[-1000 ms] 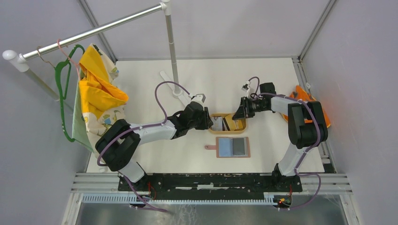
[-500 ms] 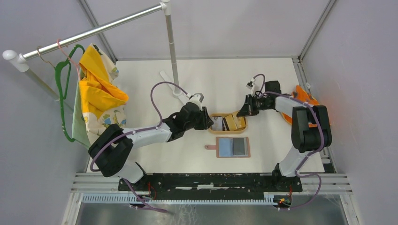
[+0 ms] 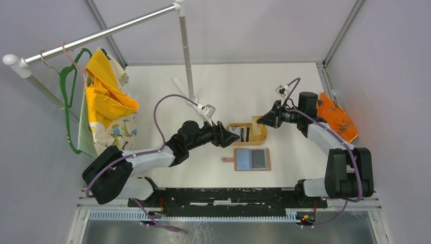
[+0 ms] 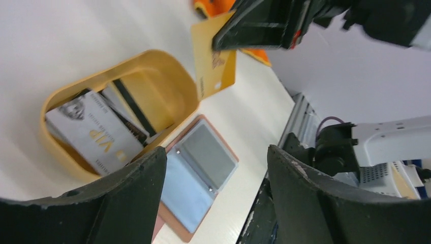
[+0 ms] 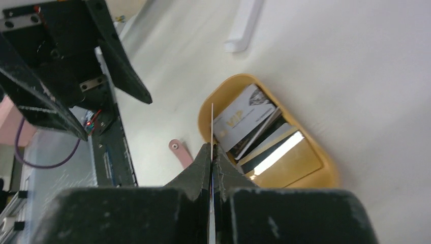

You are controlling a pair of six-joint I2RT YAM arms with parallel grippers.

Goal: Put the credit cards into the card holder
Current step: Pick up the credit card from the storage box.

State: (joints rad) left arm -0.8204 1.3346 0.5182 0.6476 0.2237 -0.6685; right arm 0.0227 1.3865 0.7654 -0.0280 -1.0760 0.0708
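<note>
Card comes clear: the right gripper (image 5: 211, 152), jaws pinched flat on a thin gold plastic credit card (image 4: 213, 61), had drawn back and lifted it edge-up out of the tan oval raised-rim tray (image 4: 157, 86), where a second before it was reaching among the stack. The left gripper (image 4: 216, 155), narrow a moment earlier, had sprung its jaws wide at the tray's other end, holding nothing. The other cards, a white striped VIP card (image 4: 94, 129) uppermost, remained in the tray. The reddish-brown leather card holder (image 3: 252, 159) lay open on the white surface (image 3: 228, 86) just beside the tray. The gold card had yet to reach it.
</note>
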